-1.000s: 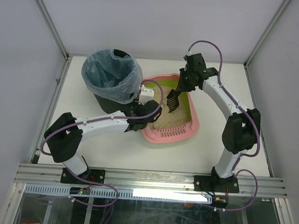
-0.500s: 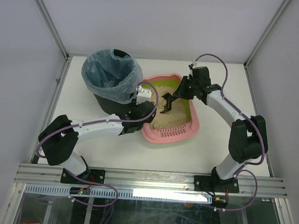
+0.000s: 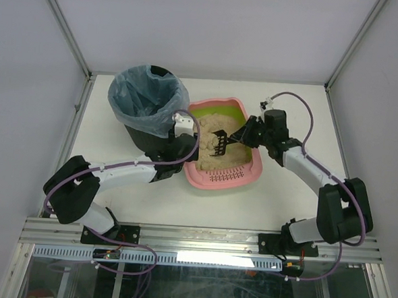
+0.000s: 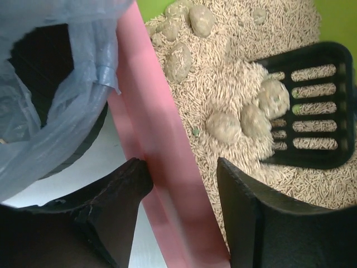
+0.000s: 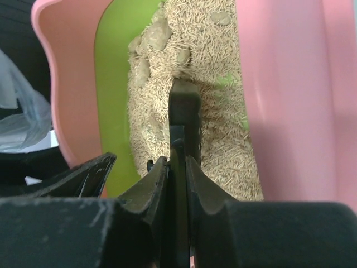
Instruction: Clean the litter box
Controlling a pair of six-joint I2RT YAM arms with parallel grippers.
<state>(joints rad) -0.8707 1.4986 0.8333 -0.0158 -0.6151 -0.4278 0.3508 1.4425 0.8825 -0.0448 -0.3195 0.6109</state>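
We're over a white tabletop point(image 3: 249, 206), matte and flat, boxed in by pale grey panels and aluminium posts, with a metal rail point(image 3: 200, 240) along the near edge. At mid-table sits the litter box point(image 3: 227, 181), a glossy pink tray with rounded corners, a slotted ledge at its near end and a lime-green inner rim. It sits just beside the bin point(image 3: 140, 137), which is round and black and lined with a crinkled translucent blue bag point(image 3: 148, 98).

The left gripper point(image 4: 181, 178) sits astride the tray's left wall point(image 4: 162, 156). One dark finger lies on the outer face and one on the litter side, open loosely around the wall rather than clamped on it.

The right gripper point(image 5: 177, 159) is pinched tight on the thin handle of the black scoop point(image 3: 219, 143), with almost no gap between its fingers. The slotted head point(image 4: 307, 160) lies low in the tan litter point(image 4: 223, 72), which is short, rough pellets heaped unevenly. Lumpy grey-tan clumps point(image 4: 268, 100) sit at the scoop's front edge, and more clumps point(image 4: 189, 19) lie toward the far end.
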